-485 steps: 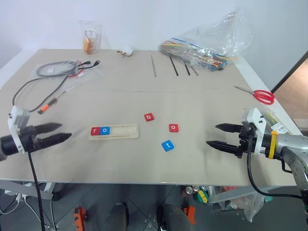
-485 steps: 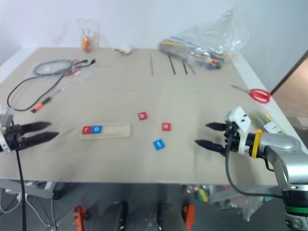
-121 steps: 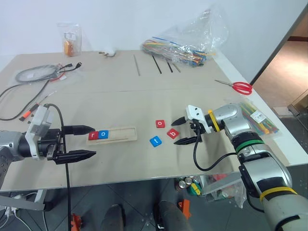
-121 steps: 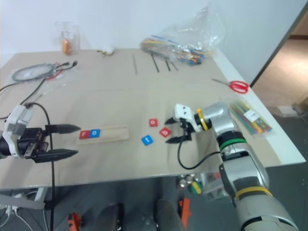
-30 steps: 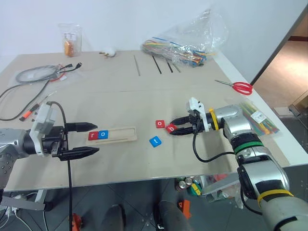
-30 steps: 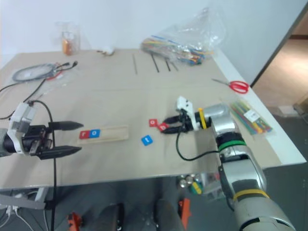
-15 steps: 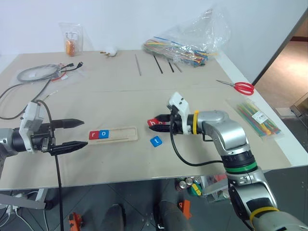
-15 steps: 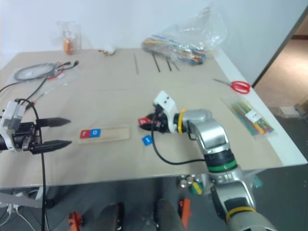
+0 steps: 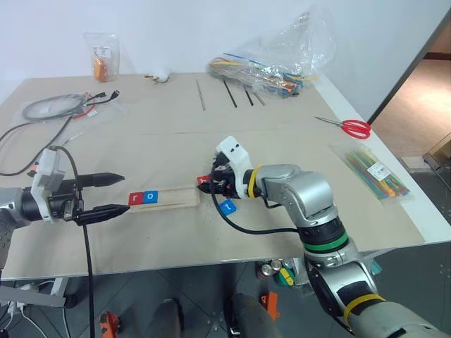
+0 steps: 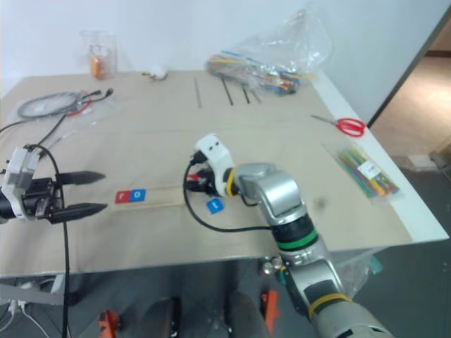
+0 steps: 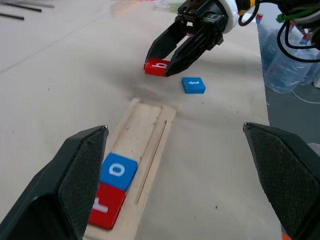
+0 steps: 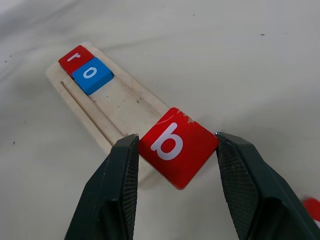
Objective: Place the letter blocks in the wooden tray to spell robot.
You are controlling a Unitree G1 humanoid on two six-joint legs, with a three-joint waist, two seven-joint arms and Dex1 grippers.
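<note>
Two black fingers of the right gripper (image 12: 175, 190) clamped on the red "b" block (image 12: 176, 145), one finger on each side edge, letter face up. Block held just above the tabletop (image 9: 282, 141) at the right end of the wooden tray (image 9: 180, 198), not in the groove. Right arm bent inward across the middle of the tabletop, forearm pointing toward the robot's left, wrist tipped downward.

Left gripper (image 9: 113, 194) fingers wide apart, nothing between them, hovering level just off the tray's left end, pointing along it toward the right gripper. Left arm low at the near left edge of the tabletop.

Tray lies lengthwise near the front centre, red "r" block (image 11: 106, 204) and blue "o" block (image 11: 119, 170) seated side by side at its left end, rest of groove bare. Blue "t" block (image 9: 227, 207) flat on the tabletop just right of the tray, below the right gripper. One more red block partly seen at the edge of the right wrist view (image 12: 311, 206), letter not readable.
</note>
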